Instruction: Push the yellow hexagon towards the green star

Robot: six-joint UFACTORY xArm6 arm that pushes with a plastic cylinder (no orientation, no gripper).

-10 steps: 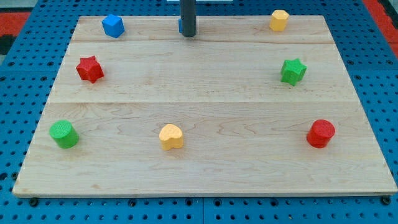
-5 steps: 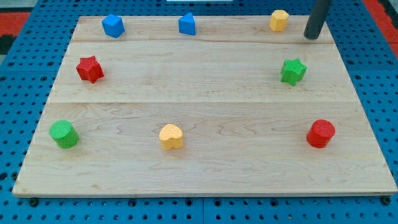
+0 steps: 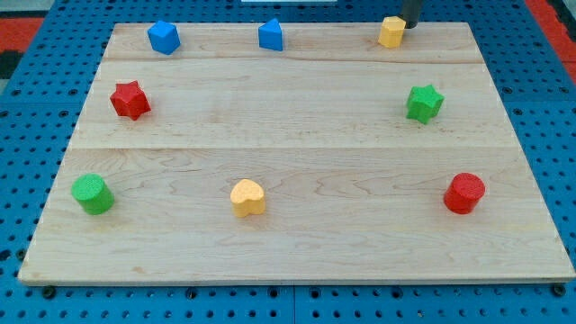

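Observation:
The yellow hexagon [image 3: 391, 31] lies at the top edge of the wooden board, right of centre. The green star [image 3: 424, 103] lies below it and a little to the right. My tip [image 3: 409, 25] is at the view's top, touching or almost touching the hexagon's upper right side; only the rod's lowest part shows.
Two blue blocks [image 3: 163, 37] [image 3: 271, 35] lie along the top edge. A red star [image 3: 130, 99] is at the left, a green cylinder [image 3: 92, 194] at the lower left, a yellow heart-like block [image 3: 247, 197] at bottom centre, a red cylinder [image 3: 464, 193] at the lower right.
My tip swept right along the top edge, past the hexagon, then came back to its upper right. The yellow hexagon has shifted slightly left and down.

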